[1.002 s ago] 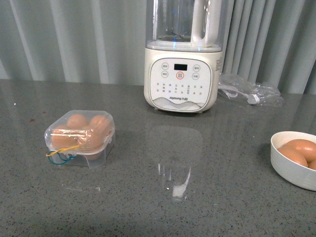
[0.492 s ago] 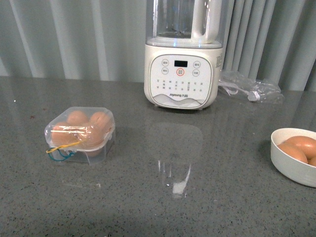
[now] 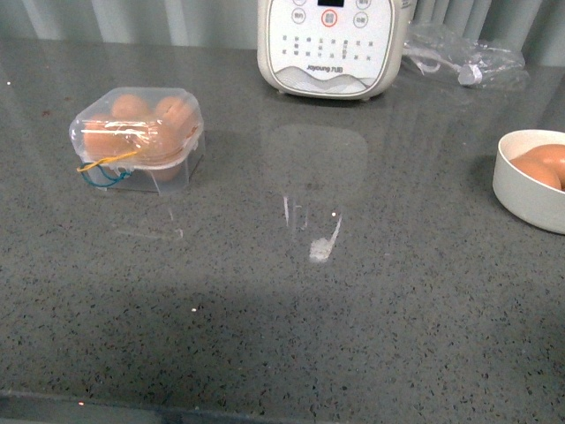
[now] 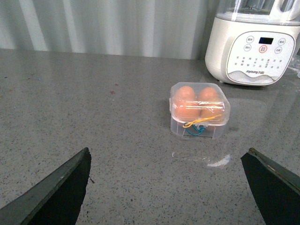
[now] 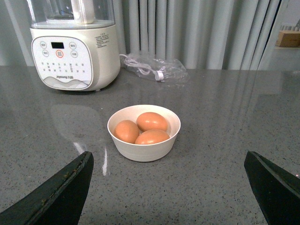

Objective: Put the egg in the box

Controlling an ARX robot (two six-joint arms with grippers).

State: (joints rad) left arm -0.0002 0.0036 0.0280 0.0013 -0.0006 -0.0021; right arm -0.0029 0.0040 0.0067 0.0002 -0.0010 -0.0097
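Note:
The box is a clear plastic case at the left of the grey counter. Its lid is down over several brown eggs, and yellow and blue cords hang at its front. In the left wrist view the box lies ahead of my left gripper, which is open, empty and well short of it. Three brown eggs lie in a white bowl; the top egg rests against the other two. My right gripper is open and empty, short of the bowl. Neither arm shows in the front view.
A cream blender base stands at the back of the counter, with a crumpled clear bag holding a cable to its right. The bowl sits at the right edge of the front view. The counter's front edge runs along the bottom.
The front view has tipped downward, so blender, box and bowl sit higher in the picture. Nothing on the counter has moved.

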